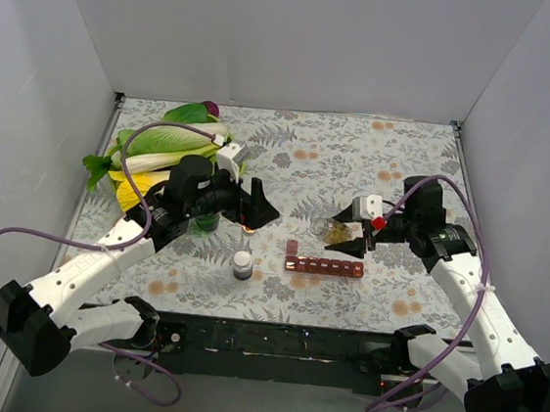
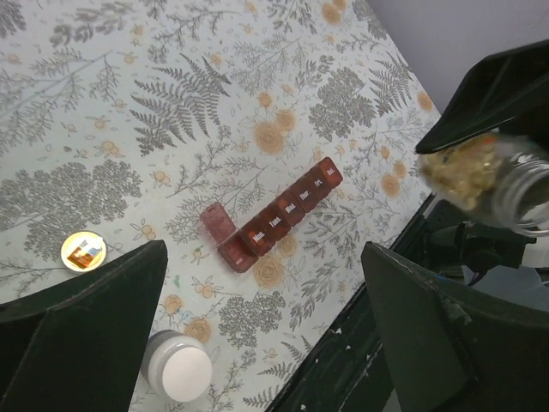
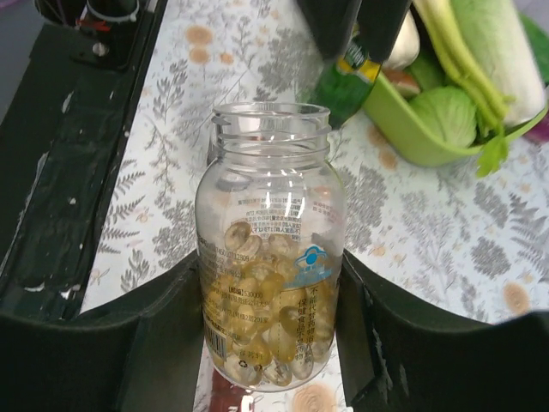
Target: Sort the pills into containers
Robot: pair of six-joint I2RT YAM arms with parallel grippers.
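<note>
- While the right gripper [image 1: 352,237] is clamped on a clear bottle [image 3: 270,257], the left gripper [image 1: 255,210] hangs spread wide with nothing between its fingers [image 2: 86,335].
- Clear bottle: cap off, mouth open, lower part filled with yellow translucent capsules [image 3: 257,318]. A printed label shows on the glass. Both right fingers [image 3: 163,343] press its sides.
- Top view puts the bottle just beyond the left half of the containers [image 1: 326,266], tipped off upright. Whether it is over the row or only behind it, I cannot tell.
- Containers: a dark red strip of small lidded compartments, flat on the floral cloth [image 1: 358,166], between the two arms and in the near half of the table.
- White day labels can be read on the shut lids in the left wrist view.
- Left-end lid [image 2: 216,225] is flipped back and standing open. What is inside that compartment is not legible.
- Small grey bottle with a white cap [image 1: 242,264] stands upright just left of the strip, not touching it.
- Little round yellow-rimmed disc [image 2: 83,251] lies on the cloth under the left gripper.
- Green bottle [image 1: 204,221] stands behind the left arm, beside a green tray [image 3: 403,129] of leafy vegetables [image 1: 168,146] at the far left.
</note>
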